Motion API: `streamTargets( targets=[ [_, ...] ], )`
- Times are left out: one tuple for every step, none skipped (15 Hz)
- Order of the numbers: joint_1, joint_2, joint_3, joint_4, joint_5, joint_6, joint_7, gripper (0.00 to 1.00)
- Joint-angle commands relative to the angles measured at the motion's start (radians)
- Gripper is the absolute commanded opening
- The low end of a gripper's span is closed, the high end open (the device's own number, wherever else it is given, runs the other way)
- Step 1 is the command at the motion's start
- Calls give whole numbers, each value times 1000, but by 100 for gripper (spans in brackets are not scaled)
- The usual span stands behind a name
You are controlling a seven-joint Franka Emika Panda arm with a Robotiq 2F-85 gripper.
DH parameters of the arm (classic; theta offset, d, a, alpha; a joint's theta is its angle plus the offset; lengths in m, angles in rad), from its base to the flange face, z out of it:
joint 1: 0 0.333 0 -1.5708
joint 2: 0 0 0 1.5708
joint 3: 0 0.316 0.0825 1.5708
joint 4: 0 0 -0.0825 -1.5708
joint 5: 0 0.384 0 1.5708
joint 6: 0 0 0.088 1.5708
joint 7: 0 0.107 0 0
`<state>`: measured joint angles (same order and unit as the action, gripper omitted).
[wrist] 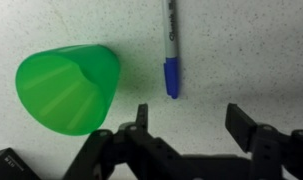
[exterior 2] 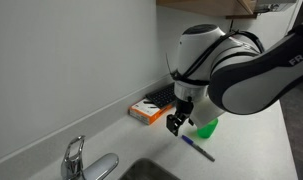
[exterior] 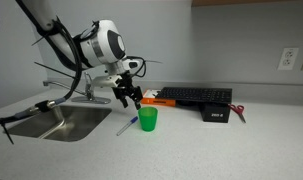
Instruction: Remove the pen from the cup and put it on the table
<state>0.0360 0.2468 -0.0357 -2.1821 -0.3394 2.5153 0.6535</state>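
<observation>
Pen (wrist: 171, 50) lies flat on the worktop (wrist: 256, 50), outside the cup (wrist: 69, 88). It's beside the cup w/ a strip of bare worktop btwn them, not touching. End effector (wrist: 189, 125) is released: fingers (wrist: 141, 125) spread wide, nothing btwn them, hanging above the worktop. Key relation, wrist view: the pen sits ahead of the jaw gap, just beyond the fingertips and a bit toward the cup-side finger. Its long axis runs straight away from the end effector, approx. square to the line joining the two fingers. The blue cap end is nearest, and the pale printed barrel runs off the frame edge. The cup is off to one side, past that finger. In an exterior view the pen (exterior: 126, 127) rests btwn the sink (exterior: 61, 122) and the upright cup (exterior: 148, 120), w/ the end effector (exterior: 131, 98) above and near both. Judgement: the task looks as good as done, pen out and down, so prob. only a lift clear remains. If a re-grip were wanted, the jaw line is set across the barrel, so no wrist turn is needed, just fwd and down. Main risk there is the cup-side finger nudging the light cup.
</observation>
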Motion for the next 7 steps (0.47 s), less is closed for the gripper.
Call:
streamTargets(
  targets=[
    [22, 7, -24, 29, 22, -16, -20, 100],
    [20, 7, -24, 32, 28, -20, -22, 100],
    [16, 3, -23, 37, 43, -37, -32, 100],
    [24, 0, -31, 10, 12, -2, -8, 100],
    [24, 0, -32, 13, 12, -5, -8, 100],
    [23, 0, -33, 15, 12, -6, -8, 100],
    [23, 0, -33, 16, 12, -7, -8, 100]
  ],
)
